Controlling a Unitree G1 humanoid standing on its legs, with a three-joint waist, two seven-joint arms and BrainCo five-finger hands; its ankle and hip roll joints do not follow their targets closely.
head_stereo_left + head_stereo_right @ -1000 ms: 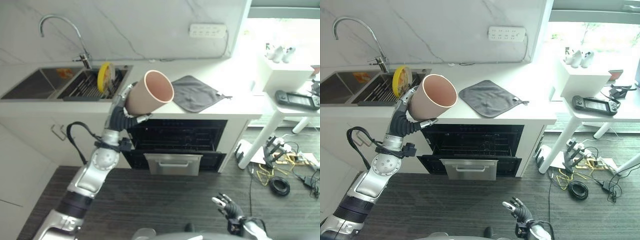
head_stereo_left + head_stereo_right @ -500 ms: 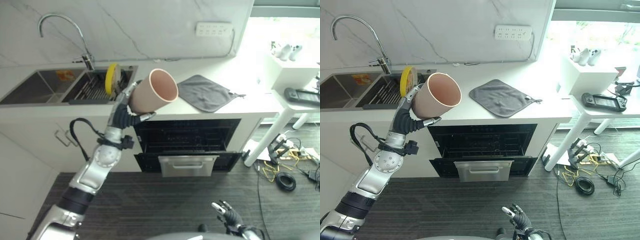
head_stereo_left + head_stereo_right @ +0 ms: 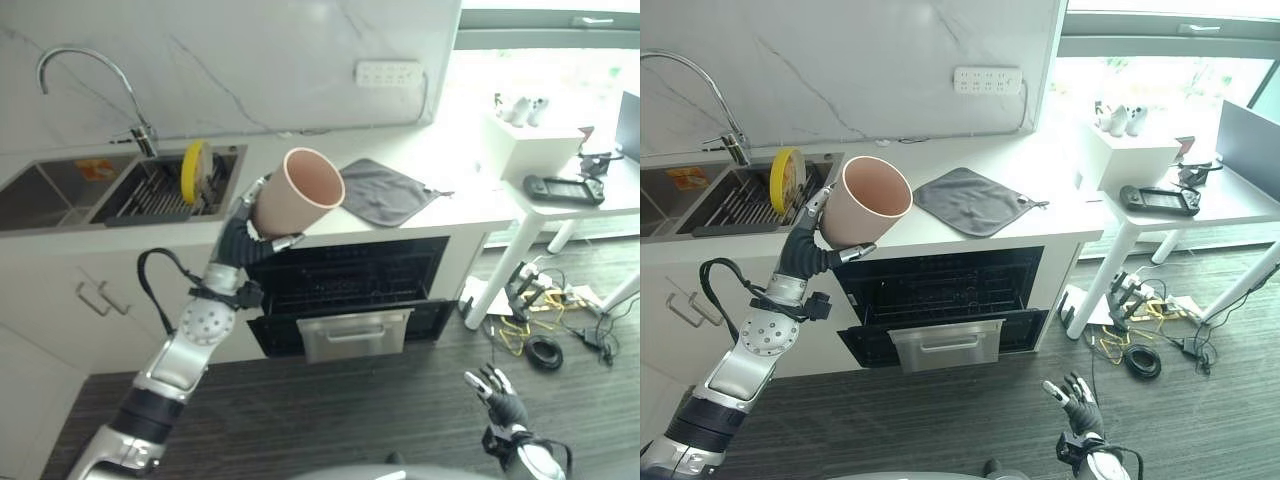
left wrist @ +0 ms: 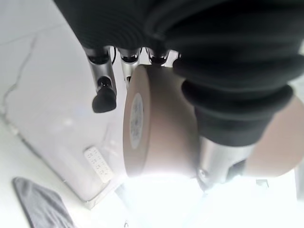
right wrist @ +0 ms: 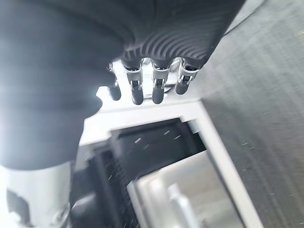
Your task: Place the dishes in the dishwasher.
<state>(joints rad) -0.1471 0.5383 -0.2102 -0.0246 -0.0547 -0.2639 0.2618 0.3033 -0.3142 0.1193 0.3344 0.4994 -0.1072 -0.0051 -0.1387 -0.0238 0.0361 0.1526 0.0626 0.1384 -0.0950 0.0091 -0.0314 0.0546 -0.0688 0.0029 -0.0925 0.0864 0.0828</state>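
My left hand [image 3: 240, 232] is shut on a large pink cup [image 3: 298, 192], fingers and thumb curled round its base [image 4: 156, 128]. The cup is tilted, mouth up and to the right, held well above counter height, above the left part of the open dishwasher [image 3: 350, 285]. The dishwasher's dark racks show under the counter, with a silver front panel [image 3: 355, 333] pulled out low. A yellow plate [image 3: 195, 172] stands on edge in the sink rack. My right hand [image 3: 497, 385] hangs low over the floor at the right, open, fingers straight [image 5: 137, 90].
A grey cloth [image 3: 385, 190] lies on the counter right of the cup. The sink [image 3: 60, 190] and tap are at the left. A white side table [image 3: 570, 205] with a black controller stands at the right, with cables [image 3: 540, 348] on the floor below it.
The camera has shifted, so the whole scene sits differently. The cup stays in my left hand at about the same place by the counter edge. My right hand stays low and open.
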